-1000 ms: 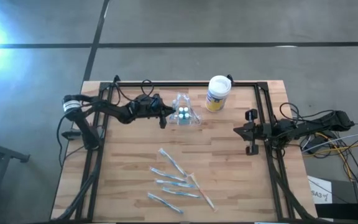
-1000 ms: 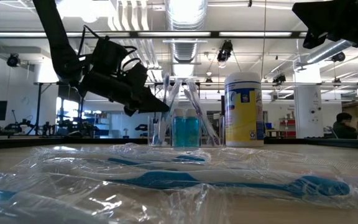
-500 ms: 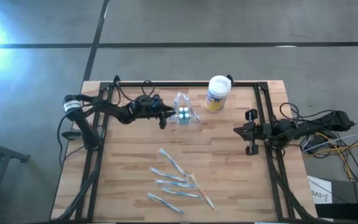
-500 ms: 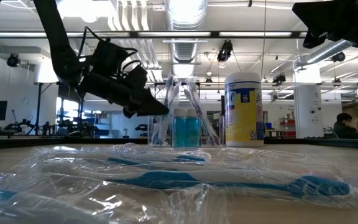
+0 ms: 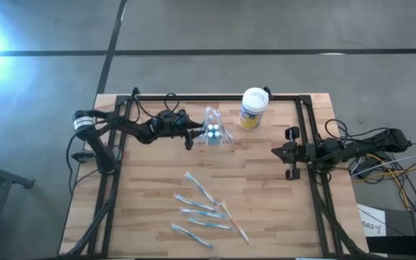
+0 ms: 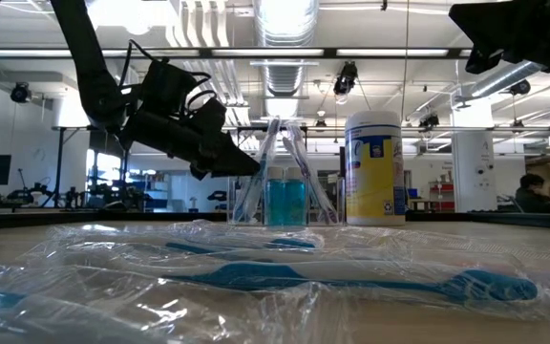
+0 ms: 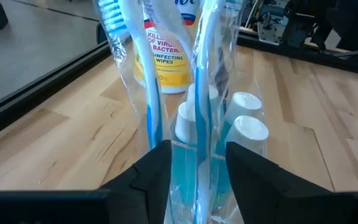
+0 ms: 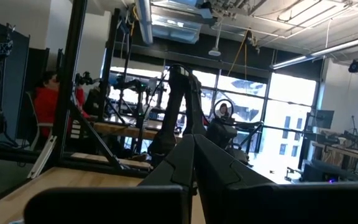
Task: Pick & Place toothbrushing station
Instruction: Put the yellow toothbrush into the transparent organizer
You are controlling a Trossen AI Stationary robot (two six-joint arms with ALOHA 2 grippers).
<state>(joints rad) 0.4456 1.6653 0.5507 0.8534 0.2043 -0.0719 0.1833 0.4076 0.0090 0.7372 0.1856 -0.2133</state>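
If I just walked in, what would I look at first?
Probably the clear toothbrushing station near the back middle of the table, holding blue bottles and wrapped toothbrushes, with the left claw open right beside it. Next to it stands a tall canister with a white lid and yellow label. Nearer the front, a bunch of wrapped toothbrushes lies scattered on the wood.

Left claw (image 5: 191, 134) beside toothbrushing station (image 5: 214, 131), canister (image 5: 253, 107) near, right claw (image 5: 290, 154) apart
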